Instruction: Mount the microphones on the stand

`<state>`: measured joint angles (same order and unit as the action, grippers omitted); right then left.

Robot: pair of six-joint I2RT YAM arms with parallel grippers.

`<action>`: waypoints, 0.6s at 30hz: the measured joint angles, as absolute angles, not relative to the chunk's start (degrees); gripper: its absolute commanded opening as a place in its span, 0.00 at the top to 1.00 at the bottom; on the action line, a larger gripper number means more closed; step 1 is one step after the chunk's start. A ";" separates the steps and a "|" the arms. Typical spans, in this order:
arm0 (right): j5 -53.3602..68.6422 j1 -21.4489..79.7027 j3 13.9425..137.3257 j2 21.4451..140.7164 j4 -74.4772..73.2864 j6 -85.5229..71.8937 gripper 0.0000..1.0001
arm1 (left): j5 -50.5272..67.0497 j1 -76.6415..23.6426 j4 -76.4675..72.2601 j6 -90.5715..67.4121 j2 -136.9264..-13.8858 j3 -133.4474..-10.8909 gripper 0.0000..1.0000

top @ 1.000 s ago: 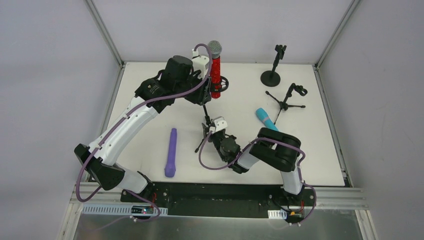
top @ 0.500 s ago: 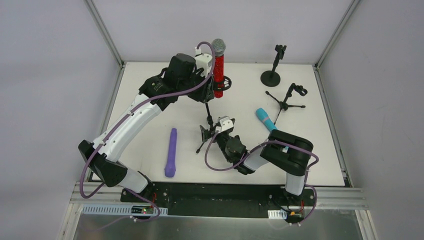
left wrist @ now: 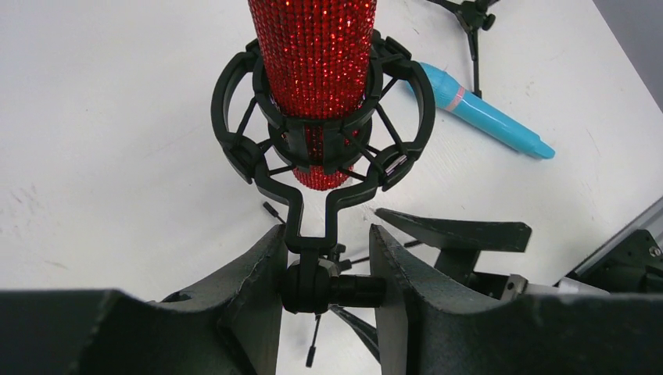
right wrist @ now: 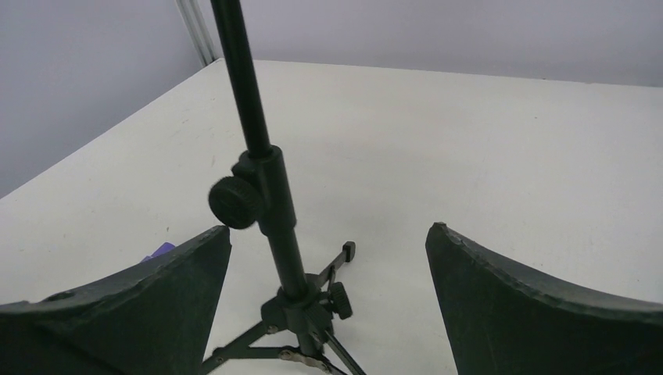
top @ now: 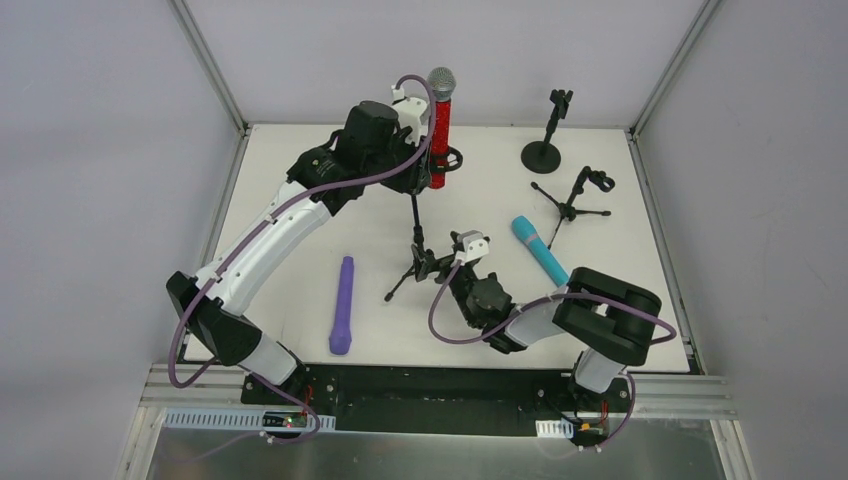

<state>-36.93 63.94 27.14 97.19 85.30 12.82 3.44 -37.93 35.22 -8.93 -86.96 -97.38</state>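
Observation:
The red microphone (top: 440, 125) with a grey mesh head stands upright in the black ring mount (left wrist: 320, 137) on top of the tripod stand (top: 417, 235). My left gripper (left wrist: 324, 238) is shut on the stand's swivel joint (left wrist: 313, 285) just under the mount. My right gripper (right wrist: 328, 234) is open low around the stand's pole (right wrist: 270, 195), which stands close to its left finger without touching. The purple microphone (top: 343, 305) lies left of the stand. The cyan microphone (top: 540, 250) lies to its right.
A round-base stand (top: 545, 150) and a small tripod stand (top: 580, 200) are at the back right. Grey walls and metal frame posts close the table's far and side edges. My right arm's elbow (top: 615, 320) hangs over the near right.
My right gripper has opened off the stand's pole and its arm has drawn right. My left arm has shifted the stand's top with the red microphone slightly right and back.

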 measured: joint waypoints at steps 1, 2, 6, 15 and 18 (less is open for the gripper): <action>-37.32 63.94 26.61 96.62 85.27 12.62 0.01 | 2.72 -37.93 34.94 -8.99 -87.15 -97.51 1.00; -37.69 63.94 26.11 96.14 85.30 12.45 0.01 | 2.09 -37.93 34.87 -9.02 -87.39 -97.73 1.00; -39.92 63.90 24.71 95.04 85.21 11.88 0.01 | -1.50 -37.93 34.35 -8.97 -88.20 -98.39 1.00; -43.68 63.86 24.49 94.94 85.12 11.18 0.01 | -9.78 -37.76 34.17 -8.16 -90.43 -100.20 1.00; -44.62 63.86 24.49 94.94 85.10 11.16 0.01 | -11.03 -37.76 34.17 -8.14 -90.74 -100.51 1.00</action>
<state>-44.62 63.86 24.49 94.94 85.10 11.16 -11.03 -37.76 34.17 -8.14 -90.74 -100.51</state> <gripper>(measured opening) 0.990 0.382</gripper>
